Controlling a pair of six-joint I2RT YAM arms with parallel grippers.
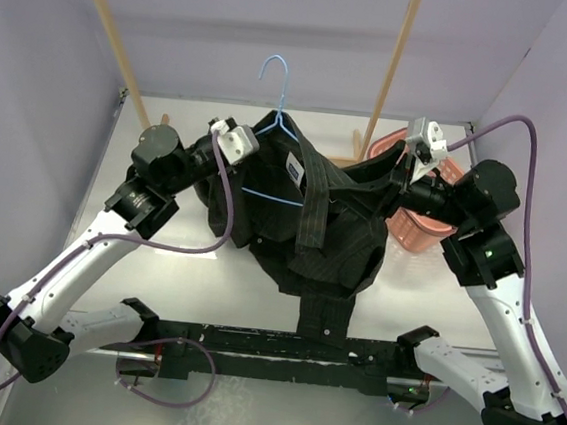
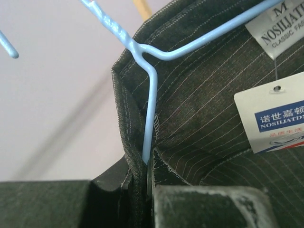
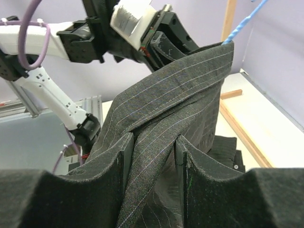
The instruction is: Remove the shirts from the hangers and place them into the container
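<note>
The dark pinstriped shirt (image 1: pixel 313 215) hangs stretched between my two grippers over the table, its collar on the light-blue wire hanger (image 1: pixel 284 102). My left gripper (image 1: pixel 258 138) is at the collar's left side. In the left wrist view it (image 2: pixel 147 175) is shut on the hanger (image 2: pixel 151 109), where the wire runs down between the jaws with the collar edge of the shirt (image 2: pixel 204 114) pinched alongside. My right gripper (image 3: pixel 153 152) is shut on a folded band of the shirt (image 3: pixel 175 95), held up just left of the pink container (image 1: pixel 424 231).
A light wooden rack frame (image 1: pixel 393 62) stands at the back, its right post beside the container. White paper tags (image 2: pixel 278 114) hang inside the collar. The shirt's lower part lies on the table in front of the arm bases.
</note>
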